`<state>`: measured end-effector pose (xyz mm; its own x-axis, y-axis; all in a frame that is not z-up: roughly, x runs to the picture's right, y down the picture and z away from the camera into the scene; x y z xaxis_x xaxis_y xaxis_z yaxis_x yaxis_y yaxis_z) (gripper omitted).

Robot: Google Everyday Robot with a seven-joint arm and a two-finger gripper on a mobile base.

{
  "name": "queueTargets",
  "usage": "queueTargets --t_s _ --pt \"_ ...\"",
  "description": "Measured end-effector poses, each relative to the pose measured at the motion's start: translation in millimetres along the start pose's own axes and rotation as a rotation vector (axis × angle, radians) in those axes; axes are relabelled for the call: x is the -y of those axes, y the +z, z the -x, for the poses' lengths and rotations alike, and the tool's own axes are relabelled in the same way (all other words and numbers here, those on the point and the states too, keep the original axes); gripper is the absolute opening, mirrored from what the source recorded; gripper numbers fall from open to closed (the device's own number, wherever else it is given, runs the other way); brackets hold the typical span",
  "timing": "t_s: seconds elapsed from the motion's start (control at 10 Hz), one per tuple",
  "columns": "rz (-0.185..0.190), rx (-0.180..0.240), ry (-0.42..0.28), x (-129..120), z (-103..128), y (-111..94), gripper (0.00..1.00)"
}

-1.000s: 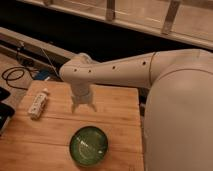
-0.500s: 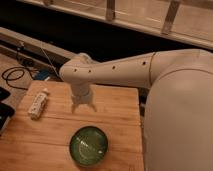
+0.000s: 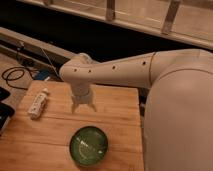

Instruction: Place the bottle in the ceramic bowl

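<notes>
The bottle [image 3: 38, 103] lies on its side near the left edge of the wooden table [image 3: 120, 115]; it is whitish with a white cap and a yellowish label. The ceramic bowl [image 3: 89, 145] is dark green with a lighter streaked inside and sits at the table's front middle, with nothing in it. My gripper [image 3: 83, 106] hangs from the white arm over the table's middle, pointing down, right of the bottle and just behind the bowl. It holds nothing that I can see.
A black cable [image 3: 14, 76] coils on the floor at the left behind the table. A dark object [image 3: 4, 116] sits at the far left edge. A low ledge and railing run across the back. My large white arm body fills the right side.
</notes>
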<state>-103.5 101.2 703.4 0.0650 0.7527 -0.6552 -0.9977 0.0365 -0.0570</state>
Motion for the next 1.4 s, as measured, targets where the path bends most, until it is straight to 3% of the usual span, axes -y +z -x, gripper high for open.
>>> queueTargets --t_s 0.3,0.5,0.8,1.1,1.3,1.4 --pt "-0.001 0.001 -0.001 0.3 0.0 -0.2 0.65" --pt "-0.014 0.032 -0.021 0.0 3.8 -6.6 0.65" --pt "-0.024 0.088 -0.114 -37.7 33.6 -26.3 0.65" --pt "0.003 0.124 -0.191 -107.8 73.9 -28.6 0.65" --pt "0.010 0.130 -0.208 -127.1 83.4 -27.3 0.65" --pt "0.006 0.130 -0.205 -124.5 84.1 -27.3 0.65"
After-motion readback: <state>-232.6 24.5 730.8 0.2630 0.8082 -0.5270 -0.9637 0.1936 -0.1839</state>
